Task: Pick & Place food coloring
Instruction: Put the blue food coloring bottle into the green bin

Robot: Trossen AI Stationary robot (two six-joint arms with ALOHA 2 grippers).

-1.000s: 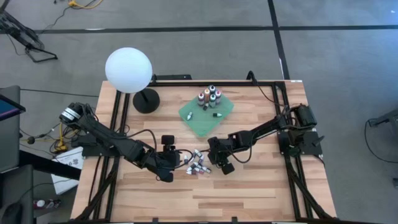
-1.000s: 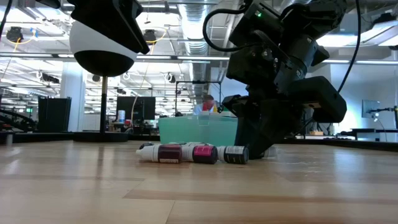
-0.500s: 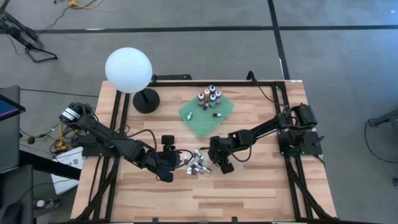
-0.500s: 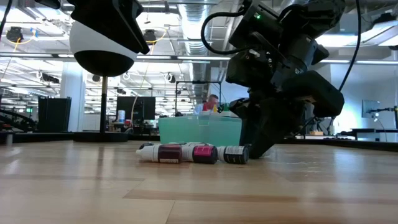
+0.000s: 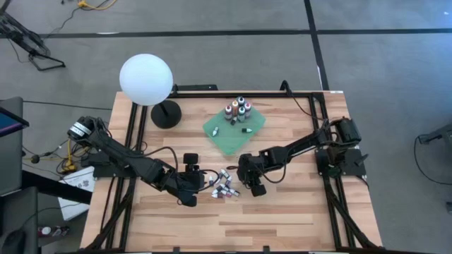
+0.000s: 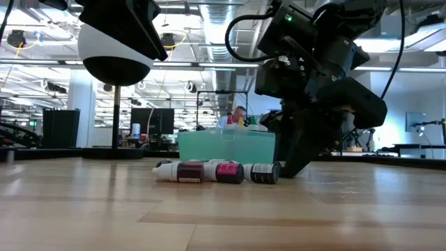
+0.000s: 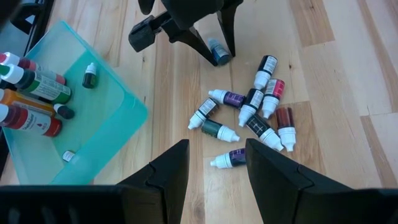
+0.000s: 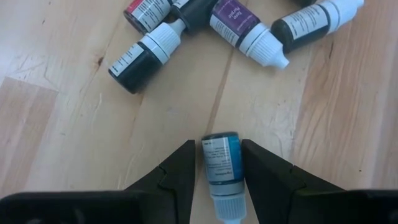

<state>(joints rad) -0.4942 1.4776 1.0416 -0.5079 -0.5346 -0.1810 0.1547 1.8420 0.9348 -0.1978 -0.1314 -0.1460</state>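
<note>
A loose pile of small food coloring bottles [image 5: 224,187] lies on the wooden table, also shown in the left wrist view [image 7: 252,118]. Several more bottles [image 5: 236,109] stand or lie on a teal square tray [image 5: 244,134]. My right gripper [image 5: 242,178] is at the pile's right side, down at the table, part open around a blue food coloring bottle [image 8: 221,163]. My left gripper [image 7: 214,180] hovers open to the left of the pile, above the table, with nothing between its fingers. My right gripper has the blue bottle's labelled body [image 8: 219,155] between its two fingers [image 8: 180,171], one on each side. The bottle lies along the fingers, its white cap [image 8: 227,208] toward the wrist. The fingers slant down from the table's right side [image 7: 214,53]. Whether the bottle's base touches the wood, I cannot tell.
A white globe lamp [image 5: 145,79] on a black base [image 5: 166,113] stands at the far left of the table. Black frame rails [image 5: 138,127] run along the table's sides. Bare wood lies along the near edge [image 5: 233,226].
My right gripper has rolled a little about its own line and tipped, shifting slightly beside the pile with the blue bottle between its fingers. The pile has not shifted.
</note>
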